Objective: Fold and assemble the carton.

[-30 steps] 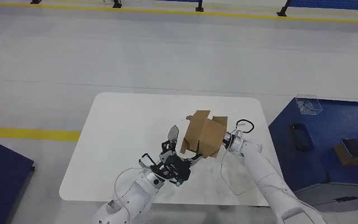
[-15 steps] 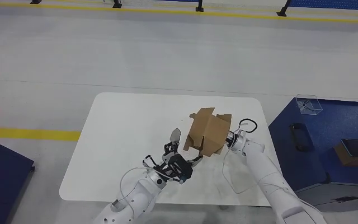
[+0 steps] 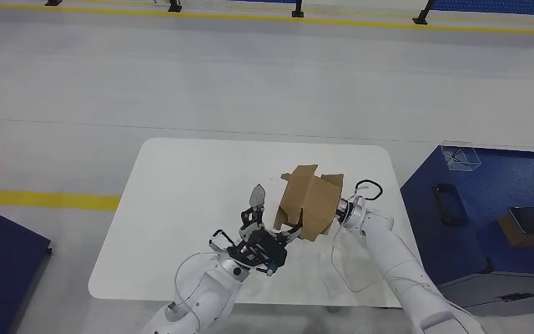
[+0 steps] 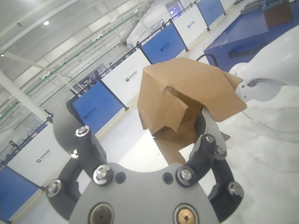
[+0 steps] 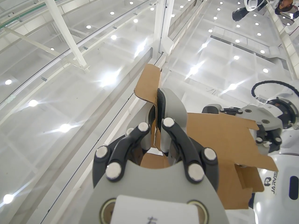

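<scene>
Shifted slightly right, the half-formed carton (image 3: 307,200) hangs pinched in the right gripper (image 5: 159,104); the left gripper (image 4: 137,114) gapes empty, flaps unclosed.

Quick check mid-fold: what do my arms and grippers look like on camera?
The left arm and right arm have smooth white shells. The left gripper and right gripper match: a grey metal base plate, black linkages with silver bolts, and curved pale fingers with dark inner pads. A black cable loops at the right wrist.

Plain brown carton (image 3: 309,204), white table (image 3: 183,217), blue cabinet (image 3: 467,221), yellow floor line (image 3: 58,200)
</scene>
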You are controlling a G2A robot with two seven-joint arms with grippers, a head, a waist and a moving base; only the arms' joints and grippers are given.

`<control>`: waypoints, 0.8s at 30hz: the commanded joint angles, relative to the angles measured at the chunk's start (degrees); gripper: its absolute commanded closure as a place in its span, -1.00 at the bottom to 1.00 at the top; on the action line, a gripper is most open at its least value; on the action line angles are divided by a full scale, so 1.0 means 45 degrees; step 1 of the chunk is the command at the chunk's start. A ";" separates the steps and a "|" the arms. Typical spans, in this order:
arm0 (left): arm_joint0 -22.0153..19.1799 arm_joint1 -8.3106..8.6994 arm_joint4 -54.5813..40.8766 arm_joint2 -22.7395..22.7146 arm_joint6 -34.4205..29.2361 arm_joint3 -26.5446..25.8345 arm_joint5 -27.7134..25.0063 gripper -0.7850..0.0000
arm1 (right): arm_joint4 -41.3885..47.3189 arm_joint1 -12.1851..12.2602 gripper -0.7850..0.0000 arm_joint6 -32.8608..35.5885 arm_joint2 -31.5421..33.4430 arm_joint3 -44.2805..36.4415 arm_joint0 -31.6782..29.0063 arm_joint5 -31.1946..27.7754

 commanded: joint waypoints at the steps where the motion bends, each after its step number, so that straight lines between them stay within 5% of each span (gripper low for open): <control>1: 0.0057 -0.0006 0.0014 -0.0052 -0.0075 -0.0032 -0.0043 -1.00 | -0.0026 -0.0007 1.00 0.0013 0.0022 -0.0045 -0.0043 -0.0037; 16: -0.0359 -0.0298 0.0321 0.0233 -0.0626 0.0483 0.0167 -1.00 | 0.0417 -0.0150 1.00 -0.0497 0.0168 -0.0606 -0.0500 0.0353; 24: -0.0306 -0.0379 0.0353 0.0097 -0.0679 0.0457 0.0243 -0.75 | 0.0473 -0.0199 1.00 -0.0949 0.0214 -0.1015 -0.0724 0.0526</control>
